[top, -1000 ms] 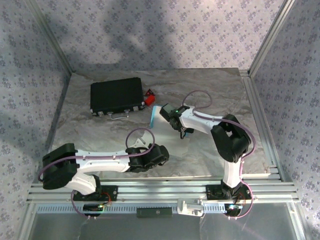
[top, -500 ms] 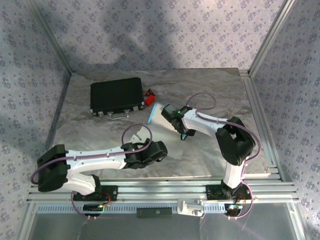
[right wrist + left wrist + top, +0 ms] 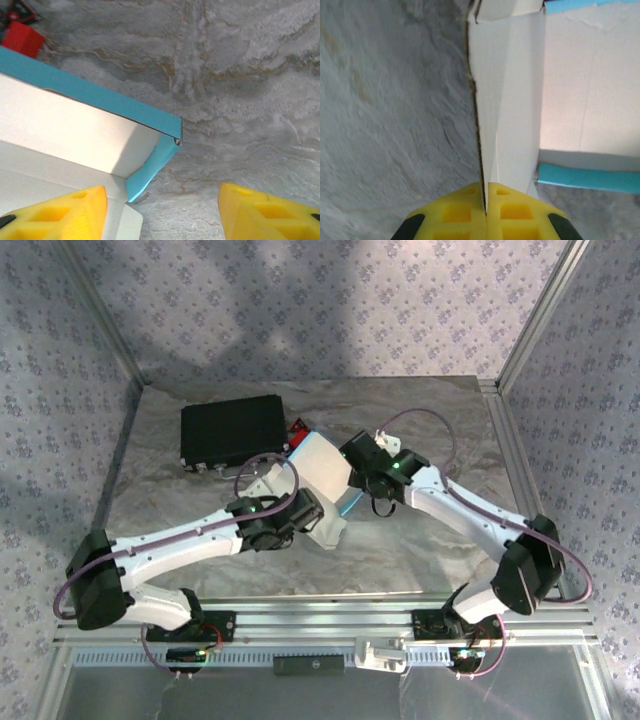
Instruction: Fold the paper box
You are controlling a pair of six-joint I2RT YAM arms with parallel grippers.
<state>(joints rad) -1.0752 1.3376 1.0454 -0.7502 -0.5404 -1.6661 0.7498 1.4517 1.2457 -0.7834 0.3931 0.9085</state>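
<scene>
Paper box (image 3: 322, 478) at centre of top view, on marbled grey worktop (image 3: 440, 550), just right of black box (image 3: 233, 432); small red item (image 3: 299, 429) at its upper-left corner, touching or not can't tell. White inner side up, cyan along edges, partly formed w/ walls raised. Left end effector (image 3: 308, 515) at lower-left side of the card, approx mid-frame. In left wrist view, left end effector (image 3: 486, 202) at bottom centre, yellow pads (image 3: 457, 212) pressed together, pinching bottom edge of a white flap of paper box (image 3: 560, 85); flap on edge, running up frame from seam btw pads; cyan strips at lower right and top right. Right end effector (image 3: 355, 483) at right side of the card, just right of centre in top view. In right wrist view, right end effector (image 3: 162, 200) w/ jaws spread wide, yellow fingers (image 3: 60, 212) at lower-left and lower-right corners, nothing clamped. Paper box (image 3: 65, 125) in left half there: cyan wall slanting from upper left down to a corner near centre, white inner face below. Left-hand finger just beside lower flap, contact unclear; right-hand finger well apart, over bare worktop. Red item (image 3: 20, 39) at upper-left corner, behind cyan wall.
</scene>
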